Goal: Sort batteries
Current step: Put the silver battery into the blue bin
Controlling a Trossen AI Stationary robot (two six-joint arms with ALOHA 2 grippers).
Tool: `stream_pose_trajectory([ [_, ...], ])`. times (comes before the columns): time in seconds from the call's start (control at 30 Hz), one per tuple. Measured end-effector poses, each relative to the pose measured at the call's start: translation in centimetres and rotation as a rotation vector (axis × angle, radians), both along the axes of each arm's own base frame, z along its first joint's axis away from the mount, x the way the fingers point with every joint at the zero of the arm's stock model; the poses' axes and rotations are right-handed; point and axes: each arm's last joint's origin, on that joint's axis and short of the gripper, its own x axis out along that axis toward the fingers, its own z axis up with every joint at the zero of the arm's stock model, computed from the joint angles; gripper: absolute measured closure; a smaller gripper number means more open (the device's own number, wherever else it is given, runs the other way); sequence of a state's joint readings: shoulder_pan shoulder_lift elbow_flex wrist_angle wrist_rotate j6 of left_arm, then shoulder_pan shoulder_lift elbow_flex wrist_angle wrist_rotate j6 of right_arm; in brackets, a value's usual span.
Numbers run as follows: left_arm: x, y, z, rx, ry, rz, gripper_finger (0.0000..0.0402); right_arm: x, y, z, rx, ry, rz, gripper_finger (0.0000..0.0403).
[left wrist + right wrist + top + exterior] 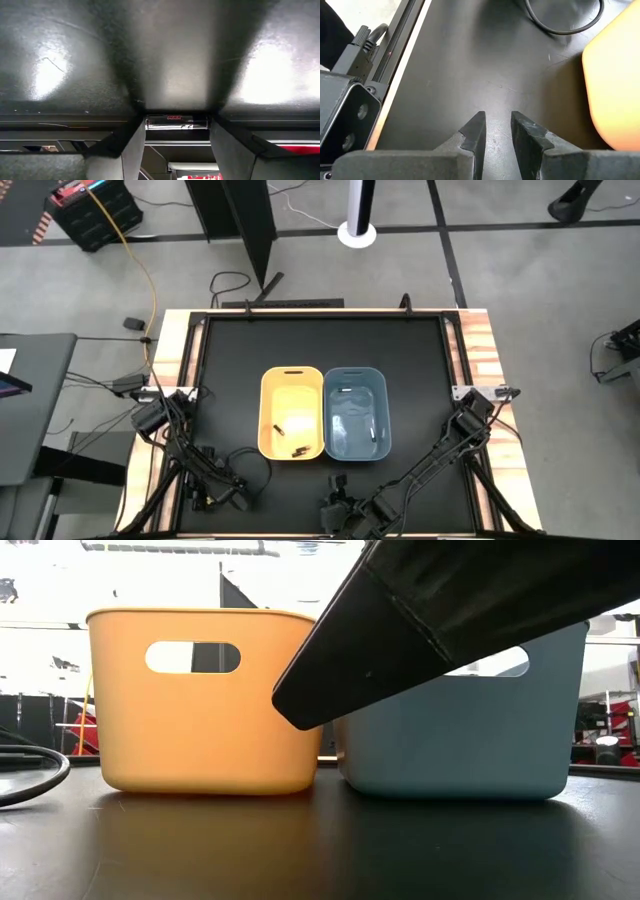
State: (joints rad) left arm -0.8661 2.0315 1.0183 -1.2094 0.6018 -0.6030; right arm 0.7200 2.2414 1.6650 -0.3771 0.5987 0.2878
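Grey concrete floor surrounds the black worktop (230,370), which has pale wooden edges. At its near left corner the left tool (176,145) sits low over the mat, fingers spread around a single battery (176,122) lying crosswise between their tips; whether the pads already touch it I cannot tell. That battery is a slim black cylinder with small red lettering and a glossy wrap.

Moving rightward, the yellow bin (292,413) stands at the worktop's middle with a few dark batteries (298,449) on its floor. Touching its right side is the blue bin (355,412), which holds pale, silvery batteries (374,435) near its wall.

Further right, the right tool (498,131) hovers above bare mat near the front edge, close to the yellow bin, its fingers a narrow gap apart and holding nothing.

The risk I judge here: the round battery may roll or squirt out as the left fingers close, since it is smooth and tiny. It could also be dropped into the wrong bin if its colour is misread.
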Motion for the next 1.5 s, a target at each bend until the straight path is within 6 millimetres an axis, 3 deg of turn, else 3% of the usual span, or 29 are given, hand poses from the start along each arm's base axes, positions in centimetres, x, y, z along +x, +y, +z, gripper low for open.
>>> stream_pose_trajectory([
  [0.5, 0.5, -0.5, 1.0, 0.004, -0.045, -0.023, 0.0211, 0.0, 0.0, 0.0, 0.004, -0.004, 0.000, 0.0293],
  [1.5, 0.2, 0.8, 8.3, 0.074, -0.365, 0.121, 0.0211, 0.1, 0.1, 0.0, 0.007, -0.008, 0.000, 0.0293],
])
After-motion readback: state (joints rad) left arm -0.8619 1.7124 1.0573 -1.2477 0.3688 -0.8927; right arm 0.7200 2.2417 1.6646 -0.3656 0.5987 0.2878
